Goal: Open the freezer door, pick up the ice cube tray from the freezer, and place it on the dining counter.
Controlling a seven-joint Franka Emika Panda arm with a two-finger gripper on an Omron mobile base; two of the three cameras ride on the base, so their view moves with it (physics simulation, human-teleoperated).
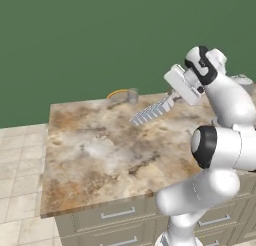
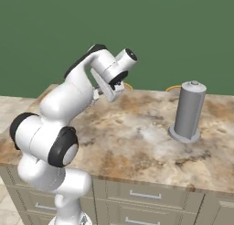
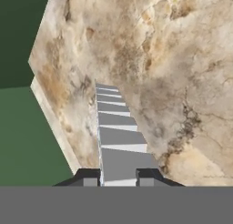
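Our pincer (image 3: 118,176) is closed on the near end of the tray (image 1: 151,112), which juts forward from the fingers and tilts down toward the desk (image 1: 95,155), above its far part. In the left base view its low tip looks close to the stone; we cannot tell if it touches. Held by one short edge, the tray can be laid flat. A grey cylinder (image 2: 188,111) stands well apart.
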